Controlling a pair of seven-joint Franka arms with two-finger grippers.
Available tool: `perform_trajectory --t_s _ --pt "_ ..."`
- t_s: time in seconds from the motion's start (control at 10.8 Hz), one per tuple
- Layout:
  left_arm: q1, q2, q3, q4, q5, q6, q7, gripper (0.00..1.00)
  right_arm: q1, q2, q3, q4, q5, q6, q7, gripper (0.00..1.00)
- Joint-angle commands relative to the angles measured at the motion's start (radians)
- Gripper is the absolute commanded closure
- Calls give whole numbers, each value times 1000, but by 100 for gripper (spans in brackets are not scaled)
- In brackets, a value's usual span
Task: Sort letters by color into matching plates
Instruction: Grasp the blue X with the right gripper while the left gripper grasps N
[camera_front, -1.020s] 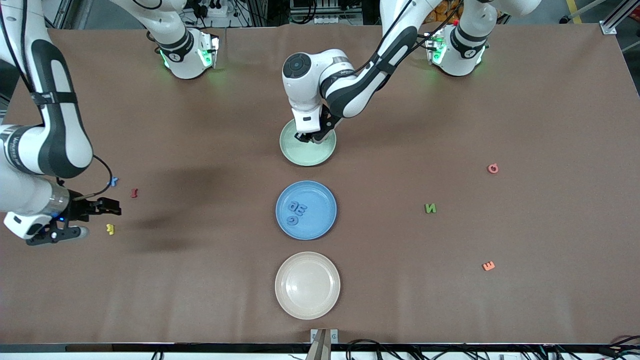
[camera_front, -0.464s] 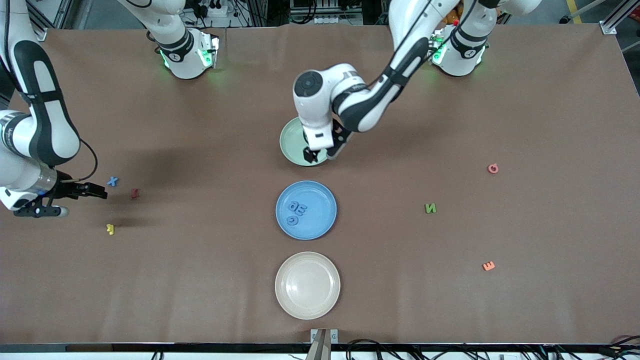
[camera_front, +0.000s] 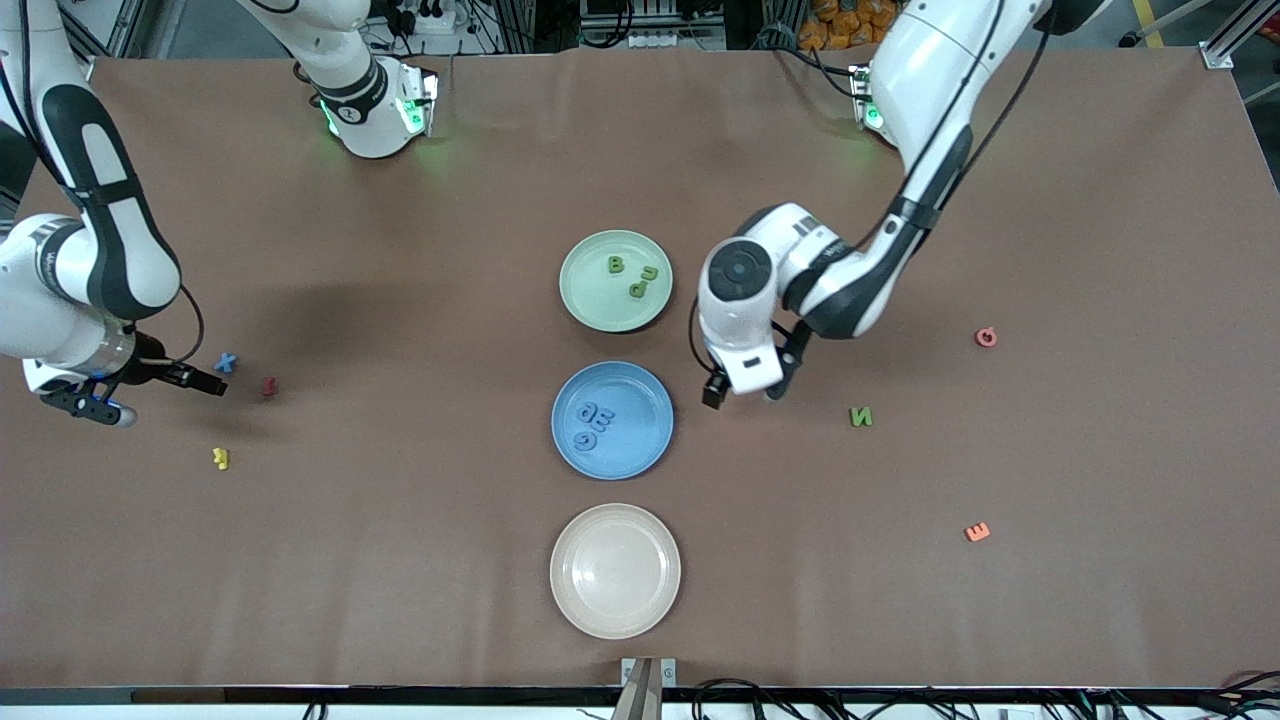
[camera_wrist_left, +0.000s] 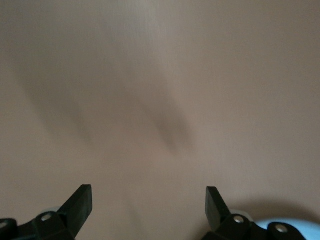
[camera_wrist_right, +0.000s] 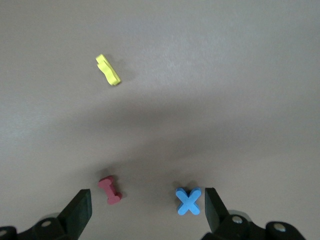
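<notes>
Right gripper (camera_front: 150, 392), jaws spread and empty, hangs by the blue X (camera_front: 227, 362) near the table's right-arm edge: centre over it, drop straight, pinch its arms, avoid the red letter (camera_front: 268, 385); left gripper (camera_front: 742, 392), spread, heads for green N (camera_front: 861, 416).

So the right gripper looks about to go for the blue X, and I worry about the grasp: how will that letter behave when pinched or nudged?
The blue X looks chunky and lies flat on the table, so it probably won't roll or tip. It is tiny beside the open right gripper, so likely light and apt to slide if nudged. Its matte surface suggests it isn't slippery.
</notes>
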Motion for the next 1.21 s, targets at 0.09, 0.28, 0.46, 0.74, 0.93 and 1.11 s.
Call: perform_trajectory --t_s 0.09,0.28,0.46,0.74,0.93,1.11 --pt "98 -53 -15 -76 18 -6 332 0 -37 -29 6 -144 -14 144 45 0" --pt "152 -55 -16 -74 18 20 579 0 -60 -25 6 -165 -14 153 35 0" --pt "181 -47 -16 -81 18 22 751 0 -73 -19 6 -174 -16 164 32 0" --pt "209 -85 -15 -212 18 130 987 0 -80 13 6 -182 -16 205 32 0" --pt "221 -120 -13 -324 45 236 1046 0 -93 30 6 -193 -17 236 31 0" --pt "285 -130 -18 -346 71 240 1200 0 -99 40 6 -193 -17 238 -11 7"
